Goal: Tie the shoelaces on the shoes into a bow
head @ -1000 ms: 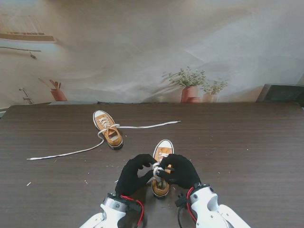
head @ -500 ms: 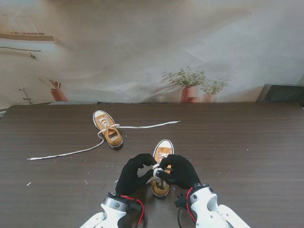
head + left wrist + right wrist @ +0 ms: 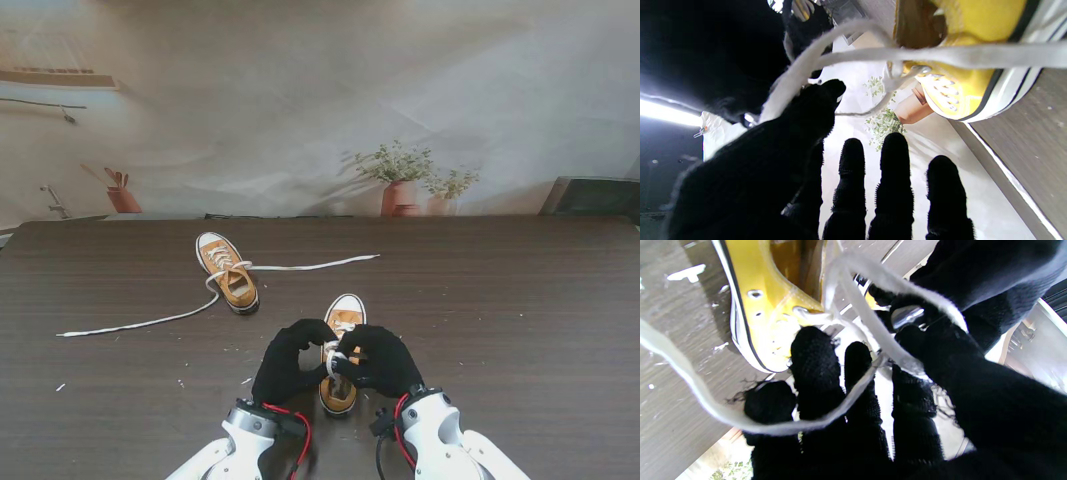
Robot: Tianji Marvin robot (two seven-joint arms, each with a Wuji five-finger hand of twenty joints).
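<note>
- The near shoe (image 3: 340,360), yellow with a white toe cap, is sitting at the lower centre of the stand's frame on the dark wooden surface (image 3: 520,320), toe pointing away from the robot.
- The left hand (image 3: 290,362) is curling in against the shoe's left side, its thumb and forefinger pinching a strand of the white lace (image 3: 800,76); its other fingers (image 3: 893,166) are standing straight and apart in the left wrist view.
- The right hand (image 3: 378,360) is pressing in from the shoe's right side, thumb and forefinger closing on the lace (image 3: 873,323), with a slack loop (image 3: 826,413) draping across its other fingers.
- The two hands are meeting over the shoe's laced middle, fingertips nearly touching.
- The second shoe (image 3: 227,272) is lying in the left centre of the frame, well apart, its loose lace (image 3: 140,322) trailing out to both sides across the surface.
</note>
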